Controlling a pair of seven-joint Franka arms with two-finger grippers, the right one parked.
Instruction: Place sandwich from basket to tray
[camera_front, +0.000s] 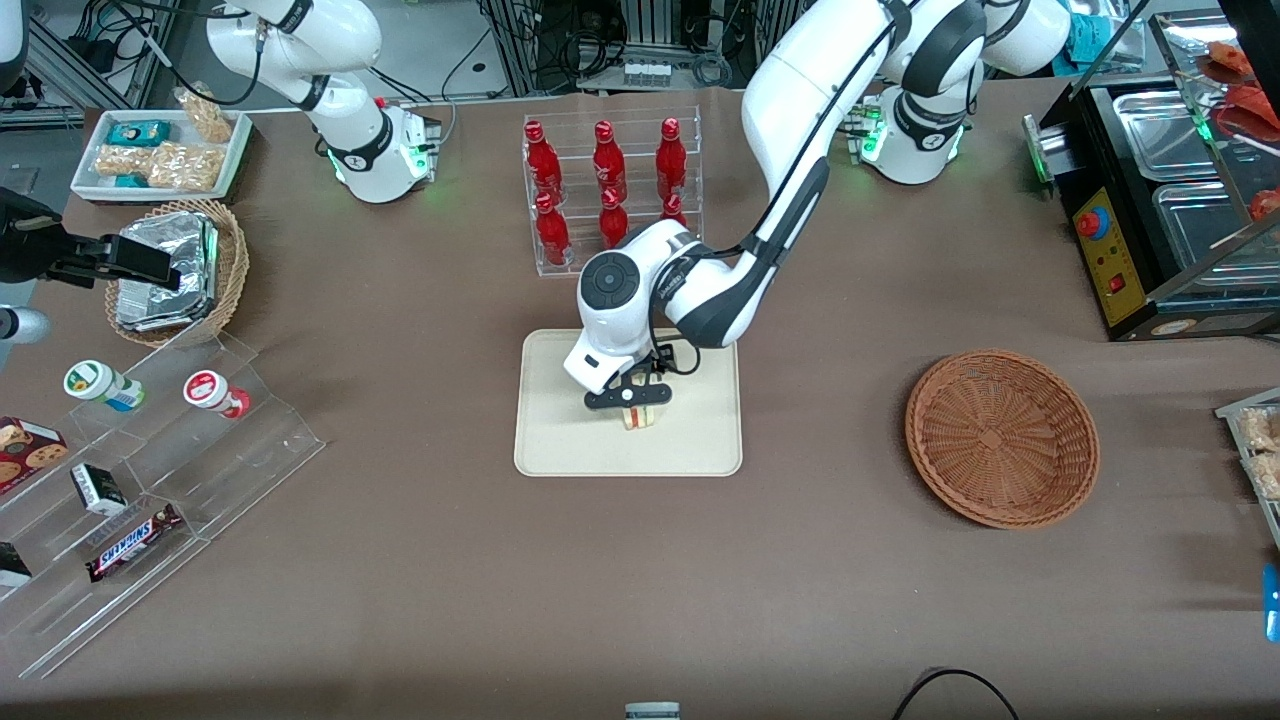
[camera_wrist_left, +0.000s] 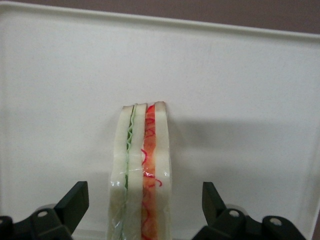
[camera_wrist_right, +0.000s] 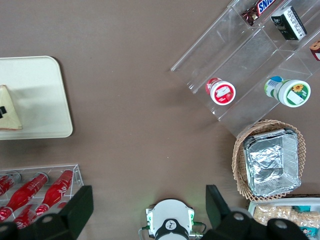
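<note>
A: Sandwich (camera_front: 641, 414) is on the tray (camera_front: 560, 440), standing on edge. We see its layers in the wrist view (camera_wrist_left: 142, 170): white bread, a green strip, then red-orange filling.

B: Gripper (camera_front: 638, 398)?

A: Directly over the sandwich, low above the tray. We read the jaws as spread wide. One fingertip (camera_wrist_left: 75, 200) sits clear of the bread on one flank, the other clear on the other flank. No contact that we can see.

B: Basket (camera_front: 1002, 436)?

A: Reddish-brown wicker, nothing in it, well apart from the tray toward the working arm's end of the table.

B: Anything near the tray?

A: Clear rack of red bottles (camera_front: 610, 190) just beside it, farther from the front camera. We also get the tray's corner from the parked wrist camera (camera_wrist_right: 50, 100), with one tip of the sandwich (camera_wrist_right: 10, 117) on it.

B: Parked arm's end?

A: Tan basket with a foil packet (camera_front: 165, 268), and a clear stepped shelf (camera_front: 150, 480) carrying snacks.
</note>
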